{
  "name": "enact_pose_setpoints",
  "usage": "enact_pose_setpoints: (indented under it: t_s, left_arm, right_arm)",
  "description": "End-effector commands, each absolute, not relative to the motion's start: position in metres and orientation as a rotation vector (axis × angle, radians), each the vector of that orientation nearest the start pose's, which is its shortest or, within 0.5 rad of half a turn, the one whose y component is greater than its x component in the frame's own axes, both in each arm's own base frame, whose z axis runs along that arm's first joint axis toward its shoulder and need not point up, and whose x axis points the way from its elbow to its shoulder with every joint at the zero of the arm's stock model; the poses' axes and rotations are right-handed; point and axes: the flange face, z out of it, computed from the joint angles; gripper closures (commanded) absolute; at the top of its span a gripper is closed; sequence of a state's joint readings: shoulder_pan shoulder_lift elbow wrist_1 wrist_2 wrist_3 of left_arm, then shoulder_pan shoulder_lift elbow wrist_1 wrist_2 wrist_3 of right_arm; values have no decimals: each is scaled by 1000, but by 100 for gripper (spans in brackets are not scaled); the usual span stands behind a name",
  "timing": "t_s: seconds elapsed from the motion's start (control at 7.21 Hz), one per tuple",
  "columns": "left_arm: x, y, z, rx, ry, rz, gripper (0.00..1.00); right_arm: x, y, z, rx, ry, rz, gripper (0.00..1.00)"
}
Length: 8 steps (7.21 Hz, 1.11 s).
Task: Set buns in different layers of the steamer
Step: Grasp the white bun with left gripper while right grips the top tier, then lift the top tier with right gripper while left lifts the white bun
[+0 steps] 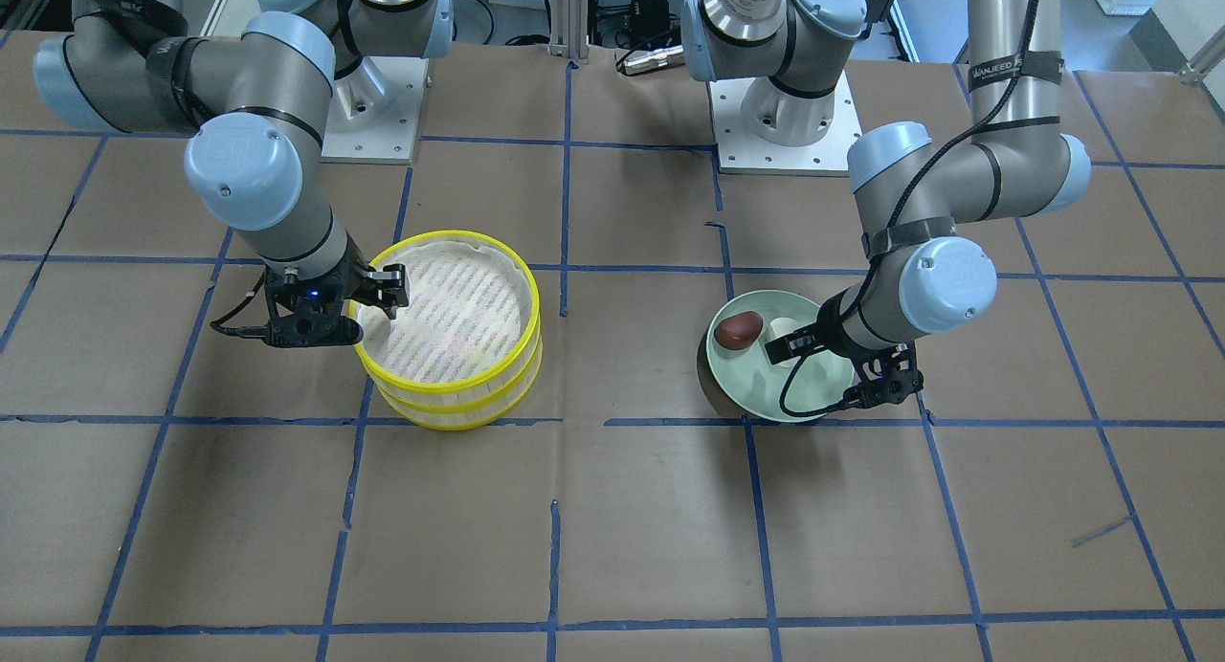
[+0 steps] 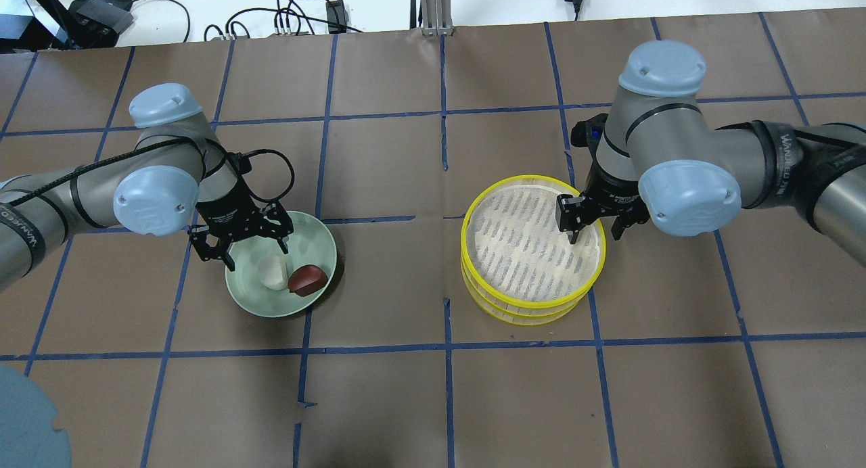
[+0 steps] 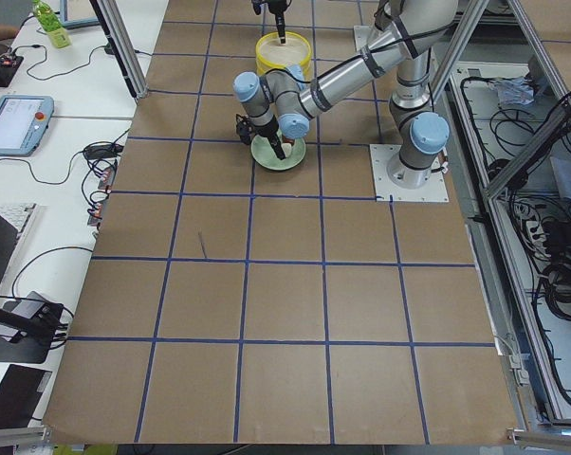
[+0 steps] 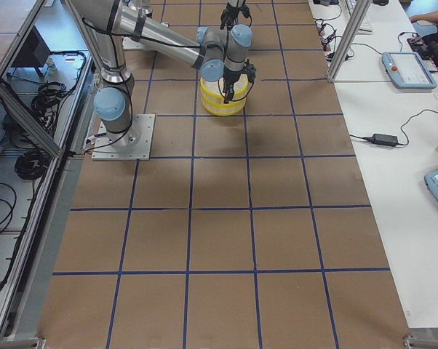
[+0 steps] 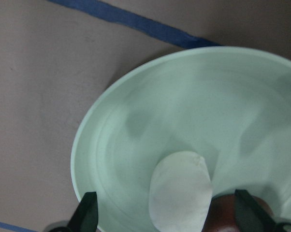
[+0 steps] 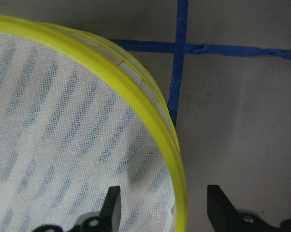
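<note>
The white bun (image 2: 274, 276) and the reddish-brown bun (image 2: 308, 279) lie side by side in a pale green plate (image 2: 270, 304). My left gripper (image 2: 242, 243) hangs open just above the plate. In the left wrist view its fingertips (image 5: 87, 213) straddle the white bun (image 5: 179, 193), with the brown bun (image 5: 224, 212) to the right. The two yellow-rimmed steamer layers (image 2: 464, 238) stand stacked and hold nothing in the top tray. My right gripper (image 2: 595, 230) is open and straddles the top rim (image 6: 155, 116), one finger inside and one outside.
The table is brown paper with a grid of blue tape. In the front-facing view the plate (image 1: 766, 394) is at the right and the steamer stack (image 1: 450, 233) at the left, about one grid square apart. Both arm bases stand at the robot's edge.
</note>
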State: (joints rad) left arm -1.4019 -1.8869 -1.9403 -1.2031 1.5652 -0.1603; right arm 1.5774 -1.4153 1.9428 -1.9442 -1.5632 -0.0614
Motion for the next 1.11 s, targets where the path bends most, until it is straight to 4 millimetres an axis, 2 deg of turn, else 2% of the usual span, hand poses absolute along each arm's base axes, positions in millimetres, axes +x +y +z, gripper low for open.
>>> enact_pose_setpoints:
  t_s: [0.0, 0.14, 0.42, 0.55, 0.69, 0.83, 0.97]
  left_arm:
    - [-48, -513, 188, -503, 3060, 482, 65]
    - [-48, -513, 190, -516, 3061, 475, 96]
    - [-48, -515, 191, -526, 3061, 454, 99]
    - [-52, -517, 212, -524, 3066, 384, 99]
    - [-53, -519, 241, -539, 3070, 288, 99]
    - [-51, -518, 278, -536, 3053, 216, 99]
    - [-57, -515, 311, -516, 3044, 219, 99]
  right_arm:
    - [136, -487, 273, -102, 3121, 235, 86]
    - [135, -488, 275, -97, 3120, 227, 90]
    - [124, -490, 276, -66, 3119, 227, 92]
    - [124, -490, 278, -66, 3119, 222, 92]
    - [117, -494, 283, -47, 3116, 202, 92]
    - [100, -511, 305, -74, 3126, 132, 92]
    - [50, -522, 314, -65, 3157, 123, 92]
